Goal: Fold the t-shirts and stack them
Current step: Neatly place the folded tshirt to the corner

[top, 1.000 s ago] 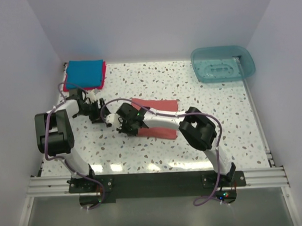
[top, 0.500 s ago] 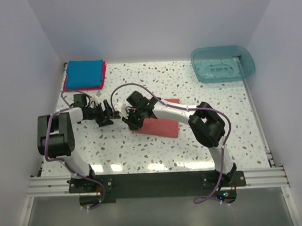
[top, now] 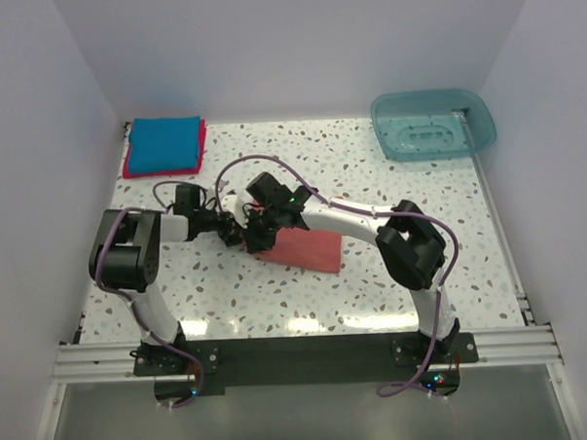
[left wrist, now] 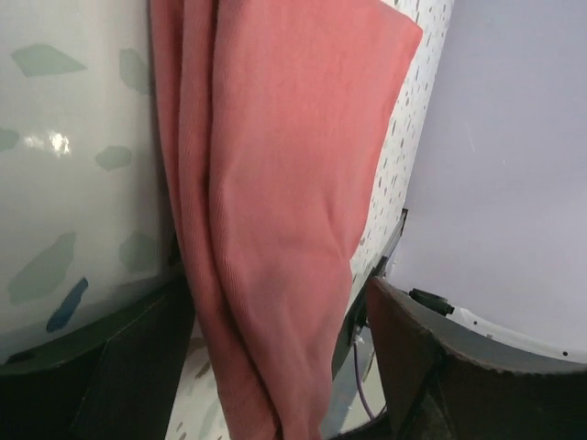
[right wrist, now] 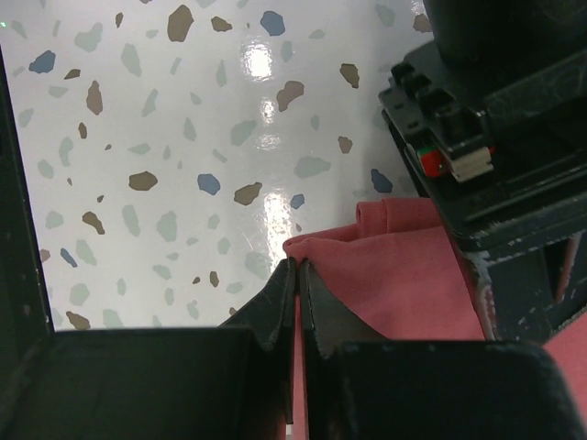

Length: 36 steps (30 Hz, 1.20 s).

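The salmon-red t-shirt (top: 305, 249) lies folded in the middle of the table. My right gripper (top: 258, 233) is at its left end, shut on a fold of its edge (right wrist: 316, 249). My left gripper (top: 235, 230) faces it from the left, open. In the left wrist view the salmon cloth (left wrist: 275, 211) hangs between the wide-apart fingers (left wrist: 128, 367) with a gap on each side. The bright blue t-shirt (top: 164, 144) lies folded on the crimson-pink one (top: 202, 146) at the back left corner.
A translucent teal tub (top: 433, 123) stands at the back right corner. White walls close the table in at the left, back and right. The left gripper's body (right wrist: 495, 119) sits close beside the right gripper's jaws.
The left gripper has moved right to the shirt's left end and opened wider. The right gripper, still shut on the cloth, has shifted slightly, and the shirt now lies more compact.
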{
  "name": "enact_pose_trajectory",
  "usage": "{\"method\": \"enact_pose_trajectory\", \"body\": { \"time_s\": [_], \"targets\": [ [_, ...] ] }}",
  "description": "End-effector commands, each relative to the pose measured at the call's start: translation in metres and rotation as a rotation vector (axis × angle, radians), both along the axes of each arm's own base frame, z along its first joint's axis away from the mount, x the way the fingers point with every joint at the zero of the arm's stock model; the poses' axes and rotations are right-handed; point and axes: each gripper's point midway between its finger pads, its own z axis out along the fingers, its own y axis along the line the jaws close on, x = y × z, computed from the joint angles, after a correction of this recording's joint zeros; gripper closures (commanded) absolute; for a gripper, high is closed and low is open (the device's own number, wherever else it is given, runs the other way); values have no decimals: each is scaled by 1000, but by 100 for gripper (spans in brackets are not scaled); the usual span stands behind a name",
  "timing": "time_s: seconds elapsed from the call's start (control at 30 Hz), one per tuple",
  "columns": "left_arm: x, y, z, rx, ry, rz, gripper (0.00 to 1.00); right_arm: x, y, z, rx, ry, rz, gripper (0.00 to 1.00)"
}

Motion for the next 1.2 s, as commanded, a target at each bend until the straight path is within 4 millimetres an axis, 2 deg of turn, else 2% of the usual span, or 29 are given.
{"method": "enact_pose_trajectory", "body": {
  "time_s": [0.0, 0.17, 0.37, 0.47, 0.57, 0.6, 0.63, 0.67, 0.7, 0.73, 0.77, 0.8, 0.83, 0.87, 0.9, 0.93, 0.97, 1.0, 1.03, 1.1, 1.13, 1.17],
  "targets": [
    [3, -10, -14, -26, 61, 49, 22, 1, 22, 46, 133, -34, 16, 100],
    [7, -22, -13, -60, 70, 54, 33, 3, 22, 46, 135, -37, 10, 100],
    [-5, -40, -18, -81, 121, 23, 37, 5, 24, 45, 136, -36, 1, 100],
    [-7, -42, -21, -76, 138, 29, 43, 6, 26, 47, 144, -39, -1, 100],
    [0, -42, -18, -58, 127, 31, 58, 6, 28, 48, 149, -38, 0, 100],
    [4, -41, -18, -39, 101, 17, 67, 6, 28, 48, 148, -36, 1, 100],
    [18, -42, -9, -32, 57, 17, 71, 5, 27, 48, 146, -33, 2, 100],
    [20, -41, -8, -11, 67, 12, 76, 5, 27, 51, 150, -32, 2, 100],
    [27, -38, -8, 28, 23, -8, 86, 3, 26, 51, 147, -27, 3, 100],
    [40, -36, -2, 68, 10, -7, 90, 3, 25, 52, 142, -27, -3, 97],
    [46, -34, -4, 101, 2, -16, 94, 5, 22, 54, 140, -26, -15, 92],
    [53, -30, -5, 148, -49, -47, 100, 7, 19, 55, 135, -25, -27, 74],
    [69, -28, 4, 180, -82, -55, 100, 9, 14, 55, 130, -17, -51, 64],
    [63, -22, -6, 216, -27, -79, 100, 19, 6, 56, 124, -23, -87, 55],
    [67, -16, -8, 250, -67, -113, 100, 24, -1, 67, 139, -34, -115, 38],
    [77, -11, -1, 288, -80, -121, 100, 26, -9, 66, 130, -18, -147, 27],
    [82, -6, -3, 321, -92, -135, 100, 38, -23, 69, 126, -18, -186, 14],
    [89, 2, -3, 365, -138, -161, 100, 40, -34, 79, 126, -21, -205, 1],
    [103, 8, 5, 407, -167, -161, 100, 51, -50, 80, 113, -22, -247, 1],
    [118, 21, 2, 476, -212, -215, 100, 57, -72, 91, 97, -33, -285, 1],
    [134, 27, 18, 513, -245, -222, 100, 61, -82, 93, 83, -46, -294, 1],
    [140, 31, 10, 519, -242, -251, 100, 71, -97, 93, 69, -51, -328, 1]
  ]
}}
